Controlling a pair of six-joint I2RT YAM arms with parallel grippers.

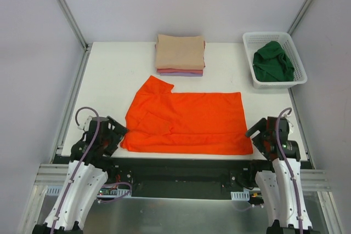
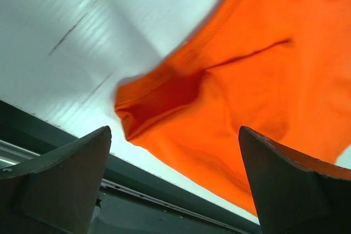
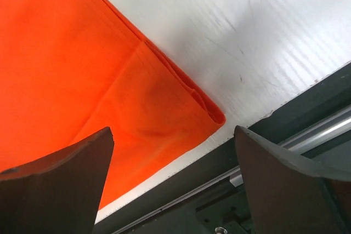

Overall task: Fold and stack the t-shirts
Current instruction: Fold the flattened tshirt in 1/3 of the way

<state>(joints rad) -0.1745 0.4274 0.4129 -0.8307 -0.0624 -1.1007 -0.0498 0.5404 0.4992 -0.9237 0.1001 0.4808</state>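
The bright orange t-shirt (image 1: 186, 121) lies flat, folded lengthwise, across the near middle of the table, a sleeve sticking out at its far left. My left gripper (image 1: 112, 134) is open and empty, just off the shirt's near left corner (image 2: 164, 102). My right gripper (image 1: 261, 133) is open and empty, just off the shirt's near right corner (image 3: 181, 108). A stack of folded shirts, beige (image 1: 180, 51) on top of pink and lavender, sits at the back middle. The dark green shirt (image 1: 273, 62) lies crumpled in the basket.
The white mesh basket (image 1: 249, 58) stands at the back right. The table's near edge and a dark metal rail (image 3: 263, 152) run just under both grippers. Grey walls and frame posts enclose the sides.
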